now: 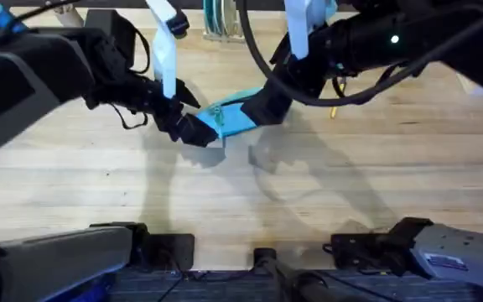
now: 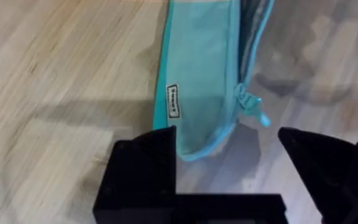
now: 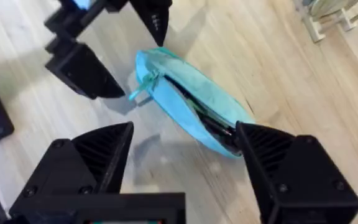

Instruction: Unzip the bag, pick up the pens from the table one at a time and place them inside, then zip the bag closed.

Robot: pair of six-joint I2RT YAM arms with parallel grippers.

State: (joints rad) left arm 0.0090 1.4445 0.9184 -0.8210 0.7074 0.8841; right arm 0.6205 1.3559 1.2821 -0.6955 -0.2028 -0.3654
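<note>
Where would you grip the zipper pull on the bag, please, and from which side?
Probably pinch the small tab of the zipper pull across its flat faces, coming from above. It sticks out free near the bag's end, between the open left gripper's fingers, so those are best placed.

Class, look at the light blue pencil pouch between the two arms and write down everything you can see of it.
The pencil pouch is soft, light blue fabric, long and slim, lying flat on the wooden table. Its zipper runs lengthwise and gapes open, dark inside. The zipper pull sits near one end, which lies between the left claw's open fingers. A small white label is sewn on one side. The right claw, also open, hovers at the other end. No clear contact shows.
</note>
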